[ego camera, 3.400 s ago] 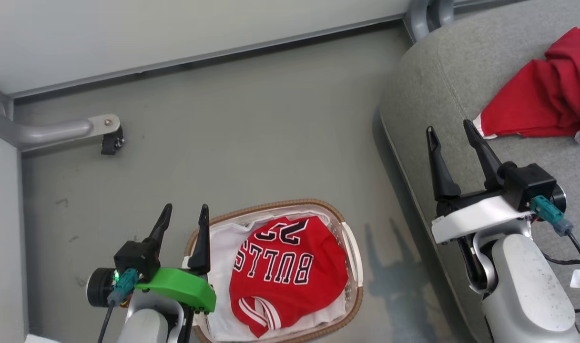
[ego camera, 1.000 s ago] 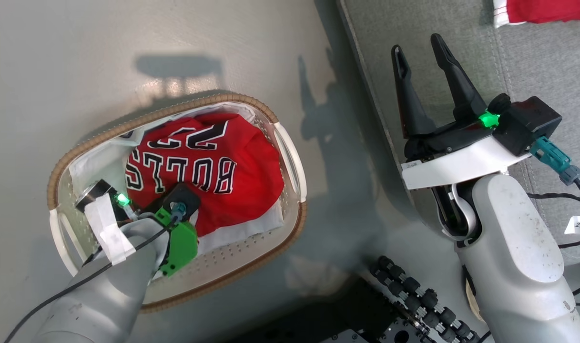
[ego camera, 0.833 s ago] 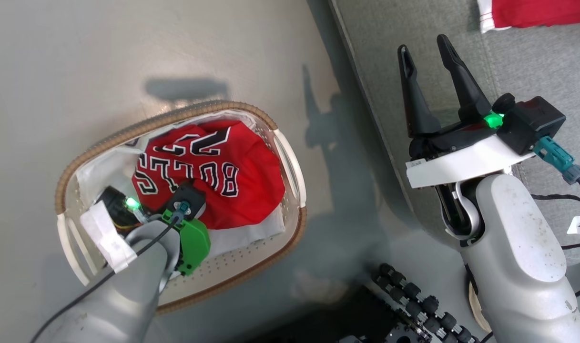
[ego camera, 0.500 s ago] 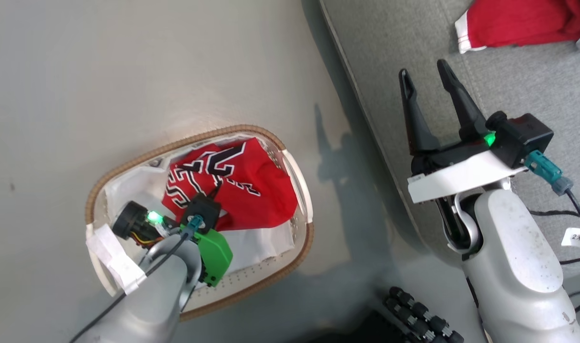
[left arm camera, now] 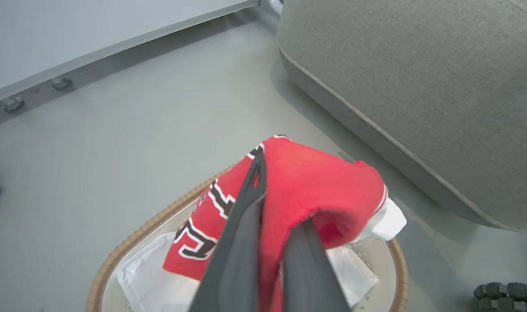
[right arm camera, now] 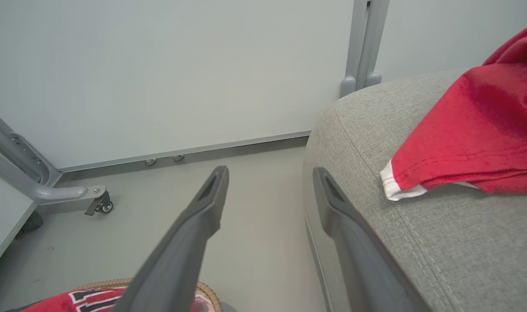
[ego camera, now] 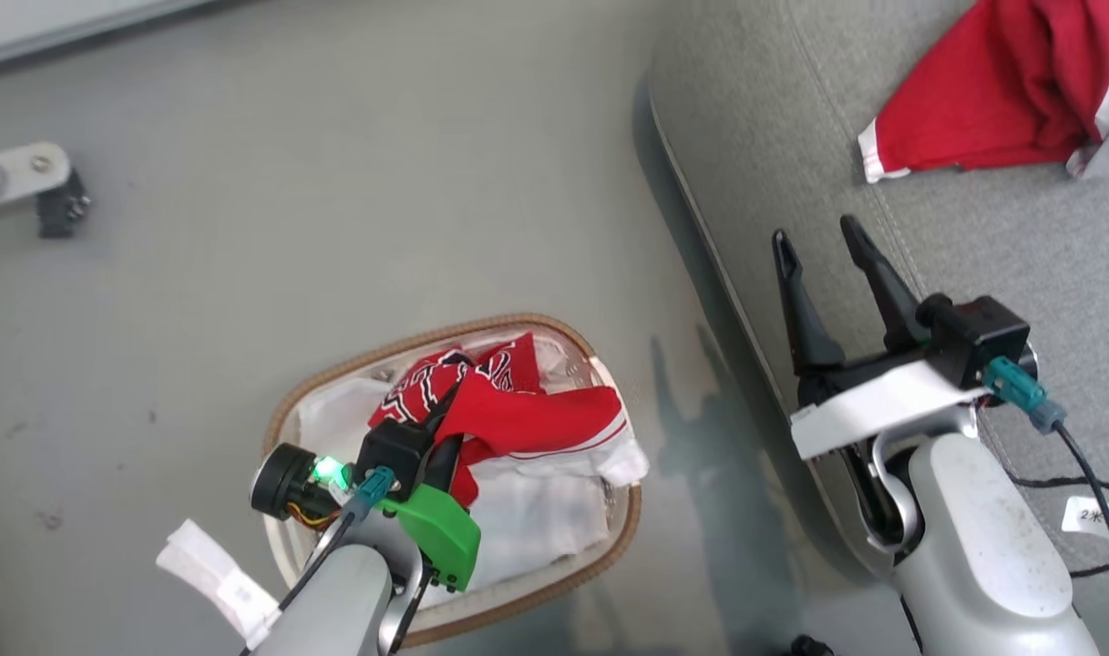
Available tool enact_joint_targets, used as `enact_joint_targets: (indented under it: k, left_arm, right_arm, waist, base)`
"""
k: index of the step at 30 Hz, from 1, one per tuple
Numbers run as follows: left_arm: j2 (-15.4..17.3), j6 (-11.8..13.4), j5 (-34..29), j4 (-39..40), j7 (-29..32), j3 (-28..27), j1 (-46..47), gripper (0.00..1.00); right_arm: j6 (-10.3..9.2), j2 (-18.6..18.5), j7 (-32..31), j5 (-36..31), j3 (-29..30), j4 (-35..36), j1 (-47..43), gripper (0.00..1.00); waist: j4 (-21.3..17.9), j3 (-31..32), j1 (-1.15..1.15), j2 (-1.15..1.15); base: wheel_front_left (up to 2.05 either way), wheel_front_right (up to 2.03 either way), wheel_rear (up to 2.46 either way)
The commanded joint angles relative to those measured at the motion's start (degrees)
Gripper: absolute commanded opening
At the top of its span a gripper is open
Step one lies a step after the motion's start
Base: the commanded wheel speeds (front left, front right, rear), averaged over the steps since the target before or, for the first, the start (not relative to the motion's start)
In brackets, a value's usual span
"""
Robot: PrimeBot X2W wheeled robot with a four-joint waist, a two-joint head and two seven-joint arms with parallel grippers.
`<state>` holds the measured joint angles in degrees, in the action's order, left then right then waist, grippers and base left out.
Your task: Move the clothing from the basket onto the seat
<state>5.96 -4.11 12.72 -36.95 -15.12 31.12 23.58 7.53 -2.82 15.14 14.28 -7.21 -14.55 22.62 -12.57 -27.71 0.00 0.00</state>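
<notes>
Jersey (ego camera: 527, 421) now bunched, lifted above basket (ego camera: 633, 524); grey floor (ego camera: 335, 182), seat (ego camera: 745, 137) beside.

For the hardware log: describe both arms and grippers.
Pale grey arms, each ending in two long dark tapered fingers. The left gripper has a green bracket, green light and white tape; the right gripper a white bracket. Both carry teal connectors on black cables.

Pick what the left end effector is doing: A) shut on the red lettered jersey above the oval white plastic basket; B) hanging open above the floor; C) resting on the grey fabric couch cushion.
A: the left end effector pinches the bunched red lettered jersey above the white plastic basket.
</notes>
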Motion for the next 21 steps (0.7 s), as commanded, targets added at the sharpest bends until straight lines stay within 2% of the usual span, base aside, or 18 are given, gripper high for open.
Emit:
enact_joint_targets:
  k: [1,9,21]
  left_arm:
    - [-0.56,-0.39,-0.74,1.62,-0.05,-1.14,-1.7,0.0]
    - [-2.27,-1.56,-1.62,10.26,-0.05,-6.08,-5.99,0.0]
    - [-3.01,-2.77,-0.42,21.64,-0.05,-11.06,-8.12,0.0]
  right_arm:
    - [-0.08,-0.22,0.0,-0.57,0.09,-0.44,-1.58,1.0]
    - [-0.08,-0.22,0.0,-1.88,-0.28,-1.95,-5.13,1.0]
    - [-0.08,-0.22,0.0,-3.24,-1.81,-4.13,-9.27,1.0]
  waist:
    - [3.77,5.66,0.0,0.0]
    - [6.35,11.72,0.0,0.0]
    - [6.78,17.84,0.0,0.0]
  base:
    - [0.0,0.0,0.0]
    - [0.0,0.0,0.0]
    - [0.0,0.0,0.0]
